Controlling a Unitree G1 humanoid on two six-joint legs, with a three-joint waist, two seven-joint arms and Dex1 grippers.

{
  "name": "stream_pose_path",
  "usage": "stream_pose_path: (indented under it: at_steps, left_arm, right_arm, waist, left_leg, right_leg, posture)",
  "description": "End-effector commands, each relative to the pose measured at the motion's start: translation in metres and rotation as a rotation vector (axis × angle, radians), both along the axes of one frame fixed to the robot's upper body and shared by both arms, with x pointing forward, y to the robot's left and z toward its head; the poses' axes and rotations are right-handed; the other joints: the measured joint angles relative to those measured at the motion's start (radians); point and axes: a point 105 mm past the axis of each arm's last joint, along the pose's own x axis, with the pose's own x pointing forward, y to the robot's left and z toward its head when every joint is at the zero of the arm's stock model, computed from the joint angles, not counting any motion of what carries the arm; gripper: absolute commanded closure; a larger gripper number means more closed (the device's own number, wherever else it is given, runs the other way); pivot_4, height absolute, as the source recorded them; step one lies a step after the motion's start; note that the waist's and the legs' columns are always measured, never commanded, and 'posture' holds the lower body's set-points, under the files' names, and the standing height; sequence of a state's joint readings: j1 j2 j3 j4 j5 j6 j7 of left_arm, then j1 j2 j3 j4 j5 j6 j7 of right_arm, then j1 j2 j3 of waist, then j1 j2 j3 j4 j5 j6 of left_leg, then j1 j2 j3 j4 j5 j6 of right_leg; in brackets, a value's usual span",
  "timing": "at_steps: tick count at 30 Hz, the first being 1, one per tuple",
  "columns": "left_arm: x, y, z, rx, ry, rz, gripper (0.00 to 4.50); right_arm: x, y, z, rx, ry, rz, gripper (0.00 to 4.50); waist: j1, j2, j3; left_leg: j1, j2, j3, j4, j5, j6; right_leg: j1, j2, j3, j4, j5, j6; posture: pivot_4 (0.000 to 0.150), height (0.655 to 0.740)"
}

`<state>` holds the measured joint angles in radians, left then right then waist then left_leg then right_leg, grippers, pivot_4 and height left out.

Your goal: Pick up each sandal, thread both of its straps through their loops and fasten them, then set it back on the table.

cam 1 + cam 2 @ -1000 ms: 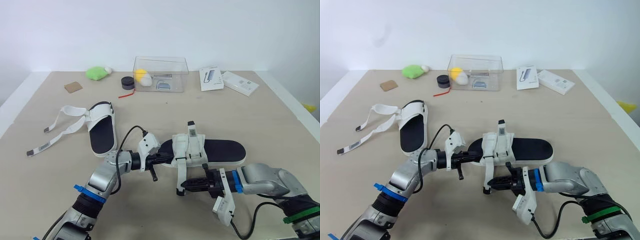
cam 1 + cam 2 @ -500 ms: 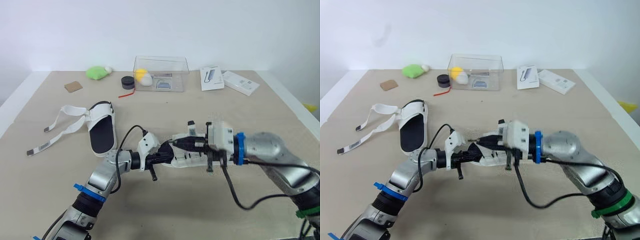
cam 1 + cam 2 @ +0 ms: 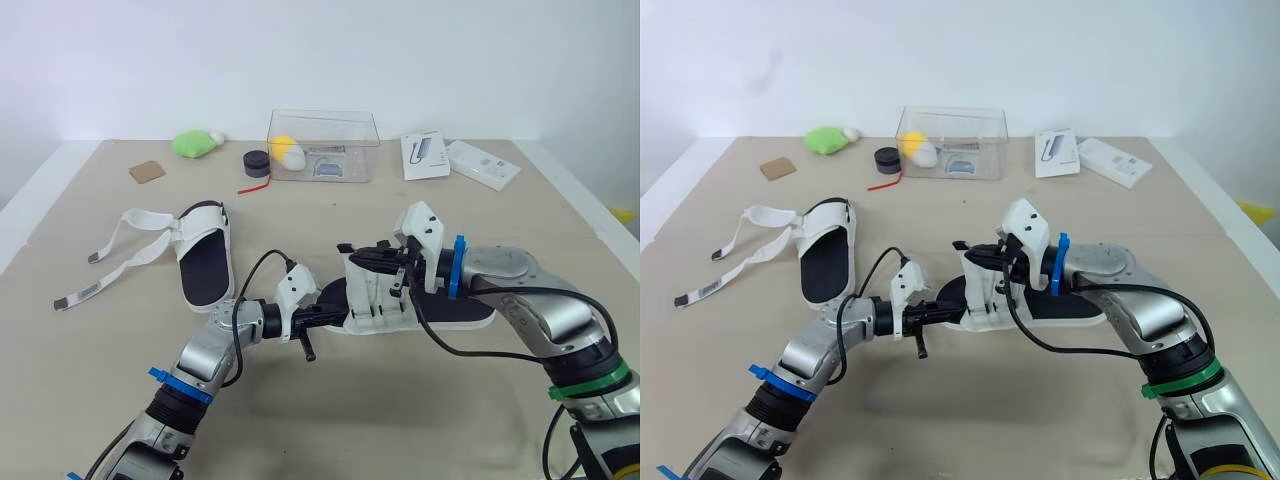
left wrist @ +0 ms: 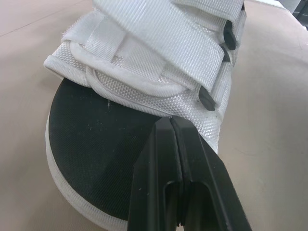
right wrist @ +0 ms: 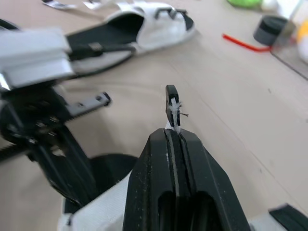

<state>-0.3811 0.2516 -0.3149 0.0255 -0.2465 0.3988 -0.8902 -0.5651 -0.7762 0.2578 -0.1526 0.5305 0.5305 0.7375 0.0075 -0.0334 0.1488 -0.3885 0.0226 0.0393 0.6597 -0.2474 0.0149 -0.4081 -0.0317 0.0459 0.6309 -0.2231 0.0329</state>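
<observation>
In front of the clear plastic box (image 3: pixel 322 147), on the robot's side of it, the black-soled sandal with white webbing straps (image 3: pixel 462 300) lies on the beige worktop (image 3: pixel 330 420). Left gripper (image 3: pixel 335 315) is at its toe. The jaws are together, tips against the seam where upper meets footbed, and no cloth is visibly caught between them. Right gripper (image 3: pixel 352 252) is above the upper, jaws clamped on the black-tipped white strap end (image 5: pixel 172 103). The second black-and-white sandal (image 3: pixel 203 262) sits left of the box and nearer the robot, straps loose.

Risks, as judgement:
- The grip takes just the tab of the strap end, so a firm pull may slip it out.
- The left gripper looks like it only pins the toe, so a sideways tug could swing the sandal.
- The strap may stick down on the hook-and-loop before it reaches its loop.

View differences:
- Right wrist view shows the frayed tab poking out of the pinch. In the head views it shows just beyond the fingertips.
- Left wrist view shows the black plastic loops (image 4: pixel 207 96) along the upper's side and the layered straps.
- Head views give the overall layout and both arms.
</observation>
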Motion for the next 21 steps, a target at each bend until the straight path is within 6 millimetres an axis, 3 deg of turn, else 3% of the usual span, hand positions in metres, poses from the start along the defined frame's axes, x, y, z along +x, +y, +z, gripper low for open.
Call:
stream_pose_path:
  at_steps: [1, 21]
  left_arm:
    - [-0.007, 0.005, -0.035, 0.091, 0.109, 0.018, 4.50]
    - [-0.006, 0.005, -0.034, 0.087, 0.110, 0.022, 4.50]
  right_arm:
    - [0.014, -0.014, 0.019, 0.000, -0.094, -0.080, 4.45]
    - [0.041, -0.039, 0.000, -0.145, -0.110, -0.276, 4.45]
  waist:
    - [0.000, 0.000, 0.000]
    - [-0.002, 0.000, 0.000]
  left_leg:
    - [0.000, 0.000, 0.000, 0.000, 0.000, 0.000]
    - [0.000, 0.001, 0.001, 0.004, 0.000, 0.001]
  right_leg:
    - [0.000, 0.000, 0.000, 0.000, 0.000, 0.000]
    - [0.000, 0.001, 0.001, 0.000, 0.004, 0.001]
  posture:
    - [0.150, 0.7400]
    - [0.150, 0.7400]
